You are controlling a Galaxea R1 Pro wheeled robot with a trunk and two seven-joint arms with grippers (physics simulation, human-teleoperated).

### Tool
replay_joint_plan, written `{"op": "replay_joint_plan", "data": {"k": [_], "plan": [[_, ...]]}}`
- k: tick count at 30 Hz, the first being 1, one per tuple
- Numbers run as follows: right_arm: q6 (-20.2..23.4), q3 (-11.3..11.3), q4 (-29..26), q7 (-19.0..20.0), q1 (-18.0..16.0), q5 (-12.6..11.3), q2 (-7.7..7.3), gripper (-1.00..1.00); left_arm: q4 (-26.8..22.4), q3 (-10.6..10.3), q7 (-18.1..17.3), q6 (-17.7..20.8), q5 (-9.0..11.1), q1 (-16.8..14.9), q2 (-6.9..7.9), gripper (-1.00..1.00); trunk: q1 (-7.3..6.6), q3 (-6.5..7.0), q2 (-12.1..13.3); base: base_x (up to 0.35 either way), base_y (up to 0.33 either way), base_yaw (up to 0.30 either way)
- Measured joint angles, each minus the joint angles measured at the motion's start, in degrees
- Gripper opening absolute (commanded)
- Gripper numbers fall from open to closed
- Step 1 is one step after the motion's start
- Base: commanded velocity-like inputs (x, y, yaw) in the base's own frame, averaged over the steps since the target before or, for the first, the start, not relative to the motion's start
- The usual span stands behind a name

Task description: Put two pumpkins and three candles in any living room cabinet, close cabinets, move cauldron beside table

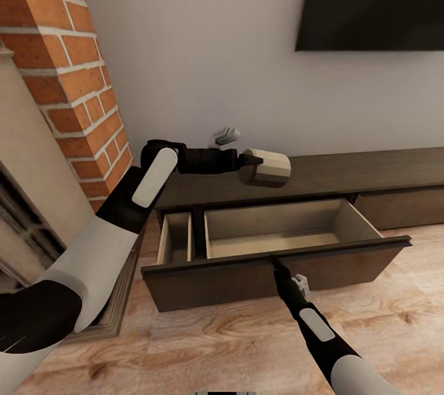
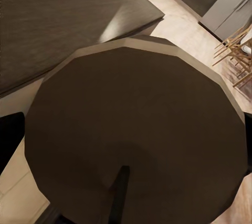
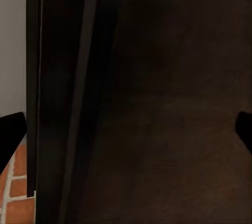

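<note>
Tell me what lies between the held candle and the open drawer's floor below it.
Nothing: in the head view the candle, held by the left gripper, hangs over the cabinet top's front edge, with bare air down to the open drawer.

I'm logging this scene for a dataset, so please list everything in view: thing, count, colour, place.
candle: one, grey-brown with pale end, held on its side above the open drawer
cabinet: one, dark brown, along the wall
drawer: one open, tan inside, empty
TV: one, black, on the wall
fireplace: one, red brick, left
floor: light wood planks
left hand: shut on candle
right hand: at the drawer front's top edge
</note>
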Motion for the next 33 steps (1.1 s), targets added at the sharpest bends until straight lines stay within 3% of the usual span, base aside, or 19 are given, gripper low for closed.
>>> {"op": "replay_joint_plan", "data": {"k": [22,29,33], "plan": [[0.0,-0.2,0.4,0.2,0.0,0.0,-0.02,1.00,0.0,0.0,-0.1,-0.1,0.0,0.0,0.00,-1.00,0.00,0.00,0.0,-0.047,0.000,0.000],[-2.9,-0.3,0.7,0.0,0.0,-0.1,-0.07,1.00,0.0,0.0,0.0,-0.1,0.0,0.0,0.00,-1.00,0.00,0.00,0.0,-0.002,0.000,0.000],[-4.0,-0.3,2.2,-2.3,0.0,-0.4,0.00,1.00,0.1,0.0,0.1,-0.1,0.0,0.0,0.07,-1.00,0.00,0.00,0.0,0.000,0.000,0.000]]}}
